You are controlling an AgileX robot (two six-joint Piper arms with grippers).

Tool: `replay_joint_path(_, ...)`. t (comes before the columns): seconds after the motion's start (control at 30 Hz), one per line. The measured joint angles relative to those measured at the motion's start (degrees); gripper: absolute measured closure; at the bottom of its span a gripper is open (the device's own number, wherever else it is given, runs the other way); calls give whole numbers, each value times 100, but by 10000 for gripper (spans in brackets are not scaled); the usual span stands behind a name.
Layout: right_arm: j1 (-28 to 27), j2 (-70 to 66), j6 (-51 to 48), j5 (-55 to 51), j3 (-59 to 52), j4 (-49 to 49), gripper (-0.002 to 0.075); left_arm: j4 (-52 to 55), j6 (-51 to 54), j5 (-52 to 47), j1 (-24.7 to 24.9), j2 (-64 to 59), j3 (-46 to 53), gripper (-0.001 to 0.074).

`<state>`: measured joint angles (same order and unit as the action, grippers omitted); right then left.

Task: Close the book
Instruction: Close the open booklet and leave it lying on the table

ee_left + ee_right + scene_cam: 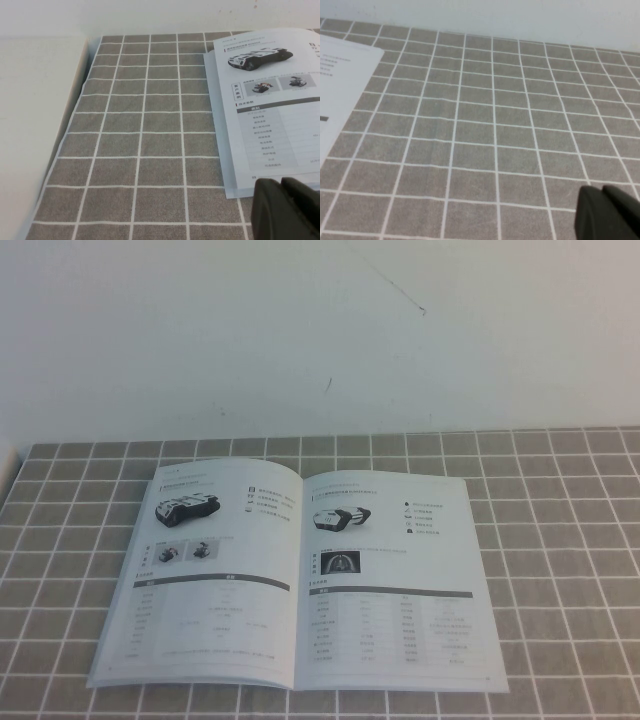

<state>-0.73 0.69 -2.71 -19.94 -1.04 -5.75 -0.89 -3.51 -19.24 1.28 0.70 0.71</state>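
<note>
The book (220, 590) lies open flat on the woven, gridded worktop (560, 540). My left hand (287, 210) sits by its 7 o'clock corner, my right hand (607, 215) over bare worktop near 4 o'clock. The jaws of both are together. It looks thin and floppy, so I'd slip under its 9 o'clock edge and fold inward.

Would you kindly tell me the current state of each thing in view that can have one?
book: open, lying flat on the tablecloth, pages up.
left gripper: shut, empty, by the book's near left corner.
right gripper: shut, empty, over bare tablecloth to the right of the book.
tablecloth: spread flat under the book.
</note>
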Motion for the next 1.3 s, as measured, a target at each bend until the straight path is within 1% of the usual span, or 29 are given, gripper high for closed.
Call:
replay_joint_path(0.43, 0, 0, 0, 56, -12, 0, 729, -21, 0, 119, 0, 0, 11, 738)
replay_joint_path(0.6, 0, 0, 0, 596, -51, 0, 729, -21, 0, 613, 0, 0, 57, 738)
replay_joint_path(0.73, 0, 0, 0, 1563, -51, -4, 729, -32, 0, 1501, 0, 0, 57, 738)
replay_joint_path(0.9, 0, 0, 46, 3313, -51, -26, 729, -42, 0, 3481, 0, 0, 57, 738)
replay_joint_path(1.0, 0, 0, 129, 4109, -51, -6, 729, -42, 0, 4658, 0, 0, 57, 738)
replay_joint_path(1.13, 0, 0, 158, 4518, -51, 150, 729, -42, 0, 5957, 0, 2, 57, 738)
replay_joint_path(1.23, 0, 0, 158, 4620, -51, 623, 729, -42, 0, 6539, 0, 13, 57, 738)
replay_joint_path(1.3, 0, 0, 158, 4677, -51, 937, 729, -42, 0, 6741, 0, 13, 57, 738)
